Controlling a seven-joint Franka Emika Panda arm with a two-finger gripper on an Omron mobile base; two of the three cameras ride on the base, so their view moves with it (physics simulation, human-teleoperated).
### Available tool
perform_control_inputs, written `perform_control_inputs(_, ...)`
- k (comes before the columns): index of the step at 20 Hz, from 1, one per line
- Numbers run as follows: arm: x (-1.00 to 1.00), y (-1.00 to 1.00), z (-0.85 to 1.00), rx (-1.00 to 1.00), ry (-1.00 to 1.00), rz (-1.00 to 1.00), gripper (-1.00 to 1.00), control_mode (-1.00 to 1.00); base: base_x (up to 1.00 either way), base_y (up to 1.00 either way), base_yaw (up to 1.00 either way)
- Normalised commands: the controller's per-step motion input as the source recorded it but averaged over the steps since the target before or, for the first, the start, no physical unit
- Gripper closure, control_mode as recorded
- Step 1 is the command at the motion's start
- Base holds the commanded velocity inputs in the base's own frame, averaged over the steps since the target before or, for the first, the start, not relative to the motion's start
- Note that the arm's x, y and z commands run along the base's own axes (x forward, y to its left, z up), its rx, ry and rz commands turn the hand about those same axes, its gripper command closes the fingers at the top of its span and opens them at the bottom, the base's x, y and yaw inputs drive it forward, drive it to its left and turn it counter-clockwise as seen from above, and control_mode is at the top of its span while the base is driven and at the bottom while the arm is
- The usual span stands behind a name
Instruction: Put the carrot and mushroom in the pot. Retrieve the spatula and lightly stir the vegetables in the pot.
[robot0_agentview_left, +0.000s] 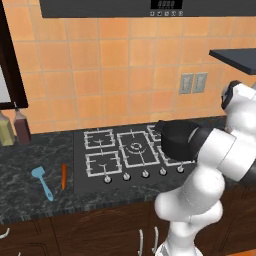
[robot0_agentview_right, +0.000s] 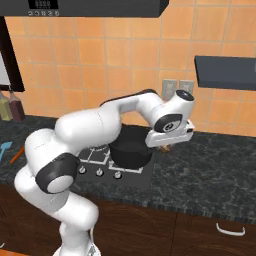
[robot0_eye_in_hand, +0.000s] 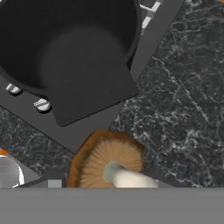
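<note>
The dark marbled bench (robot0_agentview_right: 215, 170) carries a gas cooktop (robot0_agentview_left: 125, 150), and the pot (robot0_agentview_right: 131, 147) stands on its right-hand burner, at the cooktop's edge. The arm is bent over to the right of the cooktop, its hand hanging low just beside the pot on the side away from the burners.

In the hand view the mushroom (robot0_eye_in_hand: 111, 164) sits right at the jaws, gills and pale stem turned toward the camera, with the pot's open, empty mouth just beyond it and to the upper left. That is the relation the coming move turns on: the mushroom has to travel a short way over the near rim, then drop. The rim itself is what could catch it.

The fingertips are not visible, so I cannot tell whether the jaws are gripping the mushroom or merely poised over it; in the right base view it seems to hang under the hand, clear of the bench.

Well apart, on the bench left of the cooktop, lie the spatula (robot0_agentview_left: 43, 182) and the carrot (robot0_agentview_left: 64, 176), side by side, long axes running roughly front to back. Two bottles (robot0_agentview_left: 15, 127) stand at the far left wall.
</note>
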Motion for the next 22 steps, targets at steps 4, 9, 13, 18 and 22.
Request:
perform_control_inputs(4,0.78,1.00,0.04,-0.05,0.02,0.04,1.00,-1.00,0.00,0.00,0.00)
perform_control_inputs(9,0.80,1.00,-0.14,0.00,0.05,0.00,1.00,-1.00,0.00,0.00,0.00)
perform_control_inputs(13,0.71,0.65,-0.55,0.00,0.01,0.00,1.00,-1.00,0.00,0.00,0.00)
perform_control_inputs(18,0.48,0.05,-0.77,-0.02,-0.03,0.00,1.00,-1.00,0.00,0.00,0.00)
perform_control_inputs(22,0.17,0.00,-0.16,0.00,-0.03,0.00,-1.00,-1.00,0.00,0.00,0.00)
